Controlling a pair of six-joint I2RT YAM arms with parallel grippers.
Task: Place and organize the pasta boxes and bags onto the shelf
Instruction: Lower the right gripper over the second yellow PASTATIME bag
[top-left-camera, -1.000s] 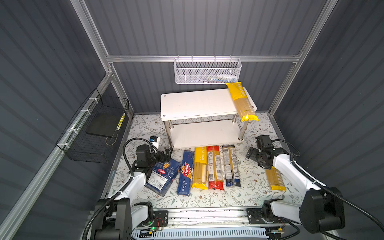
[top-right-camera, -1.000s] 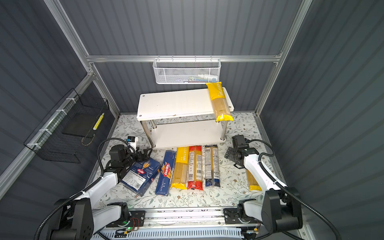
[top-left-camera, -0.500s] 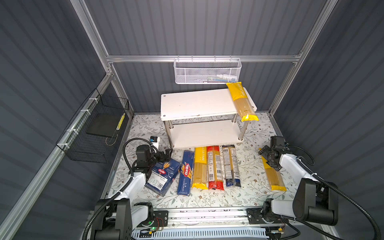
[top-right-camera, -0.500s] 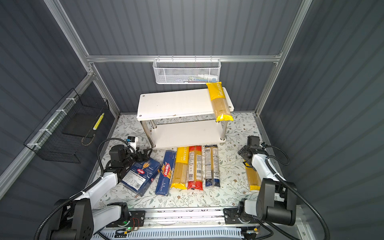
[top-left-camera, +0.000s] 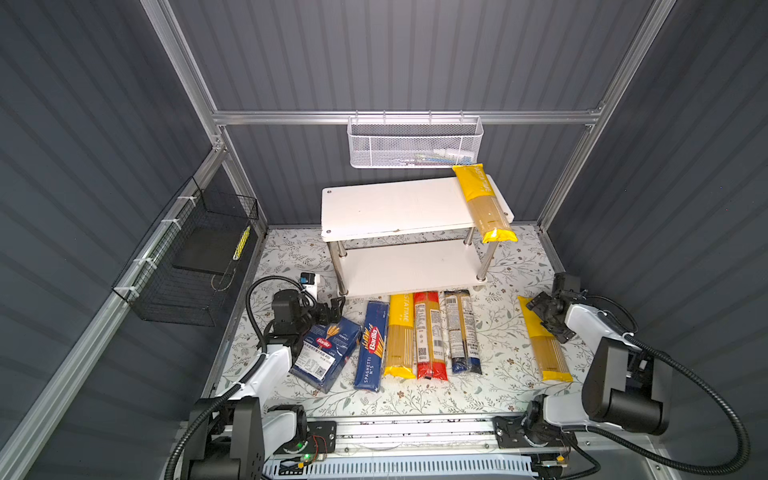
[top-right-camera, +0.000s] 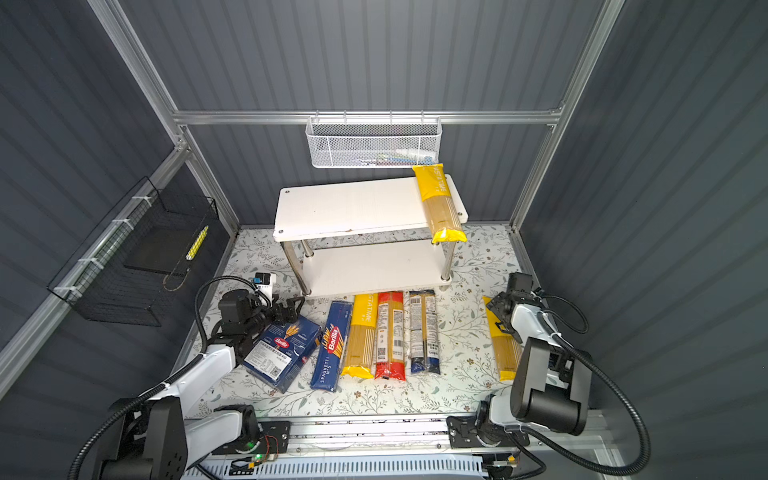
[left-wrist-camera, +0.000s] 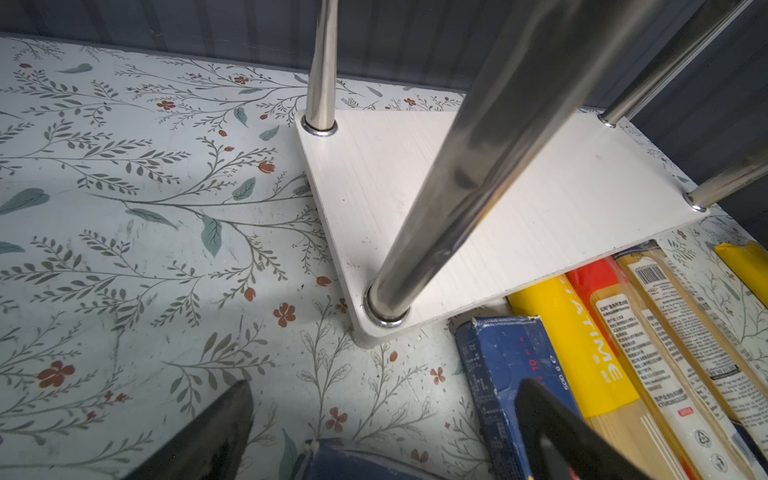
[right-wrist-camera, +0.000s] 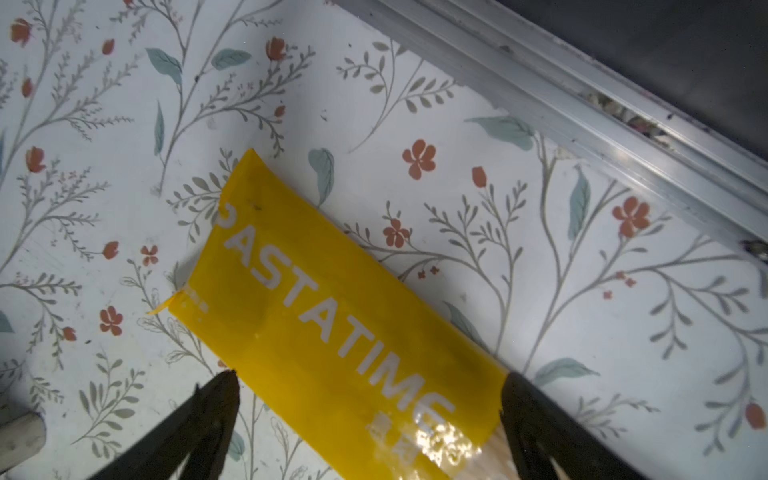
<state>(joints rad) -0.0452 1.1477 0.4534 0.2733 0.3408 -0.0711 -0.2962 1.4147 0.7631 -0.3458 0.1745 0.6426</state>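
Five bags (top-left-camera: 428, 332), two boxes (top-left-camera: 372, 349); both jaws spread, right apparently straddling one bag (right-wrist-camera: 332, 311).

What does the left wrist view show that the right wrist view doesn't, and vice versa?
Left wrist only: the shelf's lower board, its chrome posts, the narrow blue box, and a yellow bag and a red-ended bag beside it.
Right wrist only: the lone yellow PASTATIME bag lying between the right fingers, plus the aluminium frame rail.
Both: the floral mat and a pair of open fingers, the left fingers in the left wrist view. A yellow corner at that view's edge may be the lone bag.
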